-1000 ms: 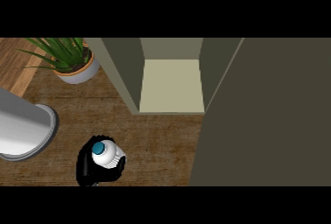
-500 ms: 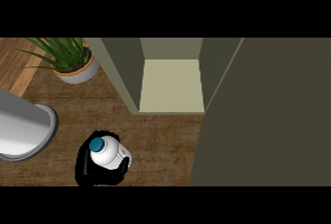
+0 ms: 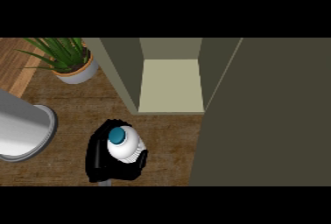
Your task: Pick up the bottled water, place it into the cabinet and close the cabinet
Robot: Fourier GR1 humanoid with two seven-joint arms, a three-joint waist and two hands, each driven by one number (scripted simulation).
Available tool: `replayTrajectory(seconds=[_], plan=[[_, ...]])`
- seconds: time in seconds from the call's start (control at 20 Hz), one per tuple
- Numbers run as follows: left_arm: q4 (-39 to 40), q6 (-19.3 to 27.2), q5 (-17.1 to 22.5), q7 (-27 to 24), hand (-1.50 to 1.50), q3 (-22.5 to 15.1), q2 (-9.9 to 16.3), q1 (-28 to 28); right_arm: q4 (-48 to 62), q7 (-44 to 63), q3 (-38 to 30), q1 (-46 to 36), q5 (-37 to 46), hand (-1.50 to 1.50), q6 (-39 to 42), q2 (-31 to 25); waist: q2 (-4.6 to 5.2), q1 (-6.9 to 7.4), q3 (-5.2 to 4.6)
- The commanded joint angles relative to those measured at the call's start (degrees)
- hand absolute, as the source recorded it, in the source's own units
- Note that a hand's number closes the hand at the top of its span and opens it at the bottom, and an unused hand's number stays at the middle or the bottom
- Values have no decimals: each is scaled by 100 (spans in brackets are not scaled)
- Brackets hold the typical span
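The bottled water (image 3: 125,147) is white with a blue cap (image 3: 117,135), seen from above. My left hand (image 3: 97,158) is shut on it, black fingers curled round its sides, low and left of centre in the head view. The bottle is held just in front of and slightly left of the open cabinet (image 3: 171,85), whose pale shelf floor shows between its olive walls. The cabinet door (image 3: 271,118) stands swung open, a wide dark panel filling the right side. My right hand shows nowhere.
A potted plant (image 3: 72,63) stands at the back left beside the cabinet's left wall. A large grey cylinder (image 3: 22,131) lies at the left edge. Brown countertop (image 3: 161,144) shows between the hand and the door.
My left hand with the bottle has shifted a little to the right and toward the cabinet opening. The door and the other objects have not moved.
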Motion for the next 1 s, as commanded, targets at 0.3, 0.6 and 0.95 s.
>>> replayTrajectory(seconds=[0.3,0.6,0.95], plan=[[-242,1508,-223,1092,150,-688,-4,-1253,-754,433,297,144,730,-150,-128,-68,-4,-27,-4],[512,1946,-87,906,150,-364,-4,-2294,-446,-305,-19,426,153,-150,71,-268,9,-40,3],[1709,2270,61,840,150,-240,-4,-3273,-681,-153,412,624,541,-150,-118,-261,9,-110,-1]])
